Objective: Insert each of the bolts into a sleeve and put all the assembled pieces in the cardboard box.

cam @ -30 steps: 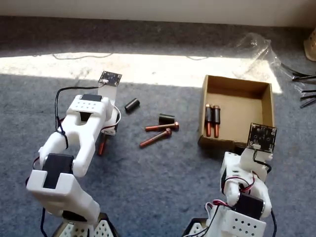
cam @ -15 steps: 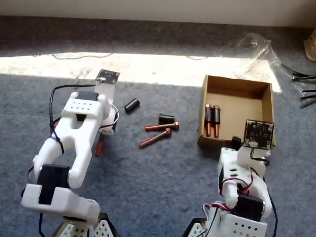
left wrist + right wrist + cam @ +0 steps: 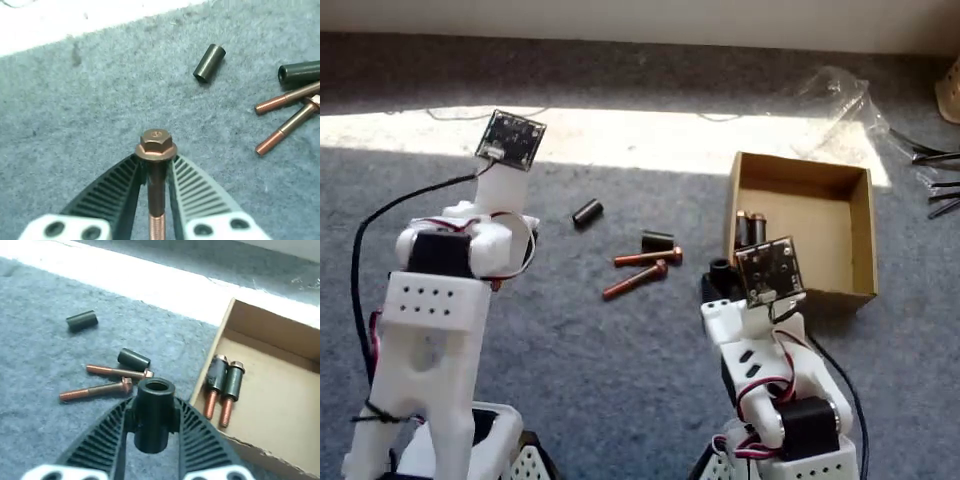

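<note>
Mating setup, I'd judge: left gripper (image 3: 156, 167) pinched tight on copper hex-head bolt (image 3: 156, 146) shank, head past the tips; right gripper (image 3: 153, 407) closed around black cylindrical sleeve (image 3: 152, 432), bore exposed; brown cardboard box (image 3: 800, 166) nearby holds two assembled pieces (image 3: 223, 384).

No lettering can be read (the bolt (image 3: 156, 186) head's stamp blurs)

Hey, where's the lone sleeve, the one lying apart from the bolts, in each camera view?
High view: sleeve up-left of the loose bolts.
Left wrist view: sleeve just off the loose bolts' threaded ends.
Right wrist view: sleeve beyond the loose bolts, far from the box.
Shared landmark: the loose bolts.
</note>
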Motion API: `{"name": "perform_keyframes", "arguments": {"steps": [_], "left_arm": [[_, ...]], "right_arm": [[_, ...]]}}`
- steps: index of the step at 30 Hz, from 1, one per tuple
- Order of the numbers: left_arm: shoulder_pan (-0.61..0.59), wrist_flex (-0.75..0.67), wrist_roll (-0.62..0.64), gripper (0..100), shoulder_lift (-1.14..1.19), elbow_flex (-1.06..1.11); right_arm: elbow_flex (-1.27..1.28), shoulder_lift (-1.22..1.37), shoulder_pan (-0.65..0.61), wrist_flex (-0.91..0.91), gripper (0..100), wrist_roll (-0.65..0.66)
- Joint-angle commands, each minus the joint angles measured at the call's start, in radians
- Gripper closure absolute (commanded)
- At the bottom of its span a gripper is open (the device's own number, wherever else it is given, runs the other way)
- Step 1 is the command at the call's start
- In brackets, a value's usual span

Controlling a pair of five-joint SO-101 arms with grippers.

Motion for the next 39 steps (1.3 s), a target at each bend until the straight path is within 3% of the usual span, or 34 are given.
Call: {"name": "perform_keyframes", "arguments": {"steps": [1,10,21,27,32,36,39], "left_arm": [[-0.005,0.041,-0.008,100,-0.223,-0.001],[-0.007,0.046,-0.008,100,-0.489,0.065],[-0.005,0.046,-0.008,100,-0.627,0.067],[-0.001,0.009,-0.003,100,-0.684,0.082],[0.001,-0.133,0.009,100,-0.768,0.200],[0.001,-0.275,0.124,100,-0.854,0.331],[0.001,-0.374,0.140,100,-0.897,0.423]], "right_arm": [[-0.079,-0.007,-0.108,-0.027,99.5,0.002],[-0.012,0.001,-0.329,-0.329,99.5,0.002],[0.341,-0.005,-0.364,-0.789,99.5,-0.005],[0.392,-0.007,-0.364,-0.822,99.5,-0.063],[0.397,-0.007,-0.366,-0.822,99.5,-0.141],[0.424,-0.007,-0.364,-0.820,99.5,-0.141],[0.432,-0.007,-0.364,-0.820,99.5,-0.141]]}}
